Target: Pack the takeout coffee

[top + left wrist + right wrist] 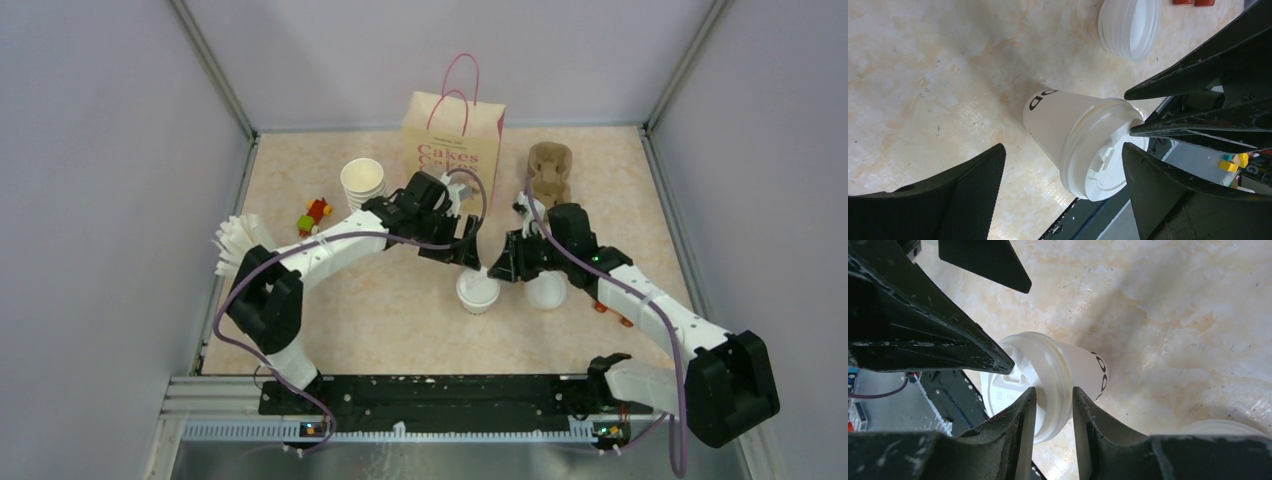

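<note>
Well, the small white lidded paper cup (478,292) stands in front of the cream paper bag (452,150); the left claw (1063,147) gapes wide just behind it, the right claw (1054,392) half-shut astride its lid rim, grip unclear.

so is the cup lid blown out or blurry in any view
Top external: even light, the takeout coffee small, white lid nearly featureless. Left wrist: cup sharp, soft shadow across the table. Right wrist: lid bright yet its moulding readable, lettering crisp, no motion blur.

White takeout coffee (478,291) with black lettering; mottled beige tabletop (380,315); cream paper bag (452,150), pink handles, at twelve o'clock.
</note>
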